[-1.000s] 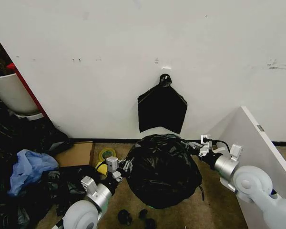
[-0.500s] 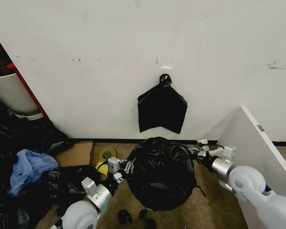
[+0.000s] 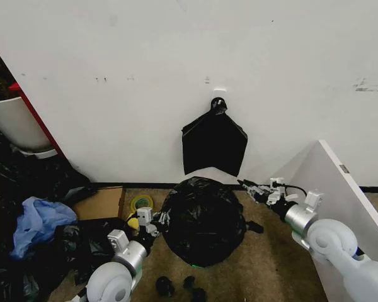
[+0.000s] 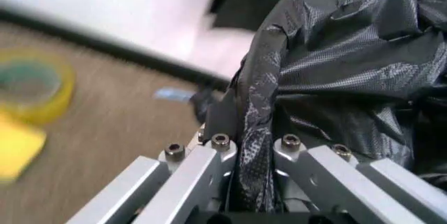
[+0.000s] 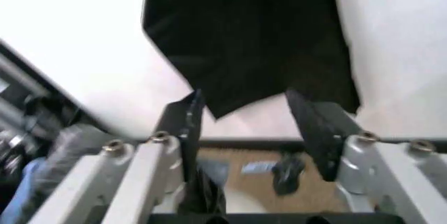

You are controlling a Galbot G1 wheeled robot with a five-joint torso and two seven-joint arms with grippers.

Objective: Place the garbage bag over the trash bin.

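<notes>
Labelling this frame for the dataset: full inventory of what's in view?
garbage bag: 1, glossy black, draped in a mound on the floor below the wall.
trash bin: 1, pale sliver under the bag's bottom edge.
knotted bag bundle: 1, black, hanging on the wall.
tape roll: 1, yellow, floor by the wall.
cardboard: 1, brown, beside the tape.
bag heap: dark with blue plastic, far left.
white tub: 1, upper left.
white panel: 1, right.
left gripper: shut on the bag's edge.
right gripper: open, beside the bag.
</notes>
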